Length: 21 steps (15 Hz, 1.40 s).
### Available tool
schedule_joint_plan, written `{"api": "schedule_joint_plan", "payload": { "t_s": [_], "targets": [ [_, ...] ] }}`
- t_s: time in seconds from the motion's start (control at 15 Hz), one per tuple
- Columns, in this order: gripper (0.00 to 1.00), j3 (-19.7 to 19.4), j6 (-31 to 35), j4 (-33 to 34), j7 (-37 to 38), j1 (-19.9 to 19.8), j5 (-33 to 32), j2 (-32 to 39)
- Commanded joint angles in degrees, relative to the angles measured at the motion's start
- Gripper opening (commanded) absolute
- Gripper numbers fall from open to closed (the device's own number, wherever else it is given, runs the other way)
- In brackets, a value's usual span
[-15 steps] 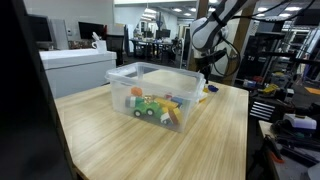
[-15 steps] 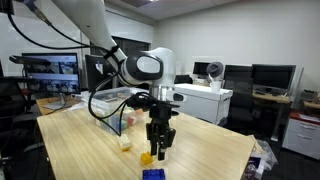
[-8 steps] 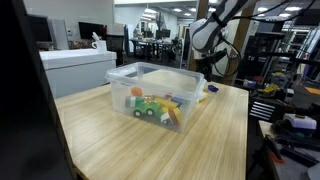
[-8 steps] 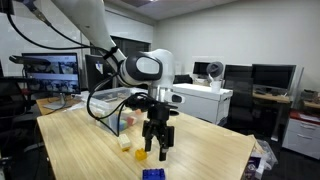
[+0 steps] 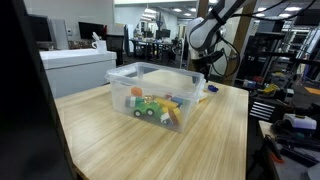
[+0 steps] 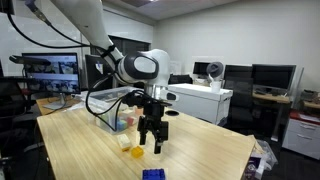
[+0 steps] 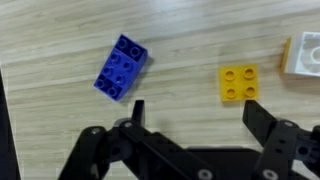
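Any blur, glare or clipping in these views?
Wrist view: sharp; blue brick, yellow brick crisp, white brick clipped at right edge. In an exterior view, a dark blurred shape covers the left; bin clear. In an exterior view, even light; gripper sharp.

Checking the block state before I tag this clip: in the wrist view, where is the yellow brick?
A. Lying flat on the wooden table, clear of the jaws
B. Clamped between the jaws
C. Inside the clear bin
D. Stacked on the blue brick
A: the yellow brick lies studs-up on the bare table, apart from the blue brick, and the jaws stand open with nothing between them.
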Motion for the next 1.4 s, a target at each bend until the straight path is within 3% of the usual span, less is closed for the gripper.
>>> {"api": "schedule_joint_plan", "payload": {
  "t_s": [0.0, 0.73, 0.8, 0.87, 0.93, 1.0, 1.07, 1.13, 1.33],
  "targets": [
    [1.00, 1.38, -0.94, -2.59, 1.30, 0.59, 1.17, -3.72],
    [1.00, 1.71, -0.40, -8.41, 1.36, 0.73, 0.73, -4.67],
    [0.90, 1.74, -0.25, -8.42, 1.30, 0.75, 0.70, -4.52],
    [0.73, 1.78, 0.02, -8.20, 1.14, 0.72, 0.66, -4.32],
    [0.67, 1.81, 0.16, -7.97, 1.06, 0.69, 0.67, -4.17],
    [0.70, 1.76, 0.35, -7.53, 1.08, 0.64, 0.58, -3.76],
    [0.80, 1.73, 0.43, -7.27, 1.06, 0.59, 0.60, -3.54],
    [0.55, 1.70, 0.62, -7.17, 1.04, 0.56, 0.54, -3.40],
    [0.31, 1.65, 1.08, -7.16, 0.80, 0.43, 0.48, -3.09]
  ]
}}
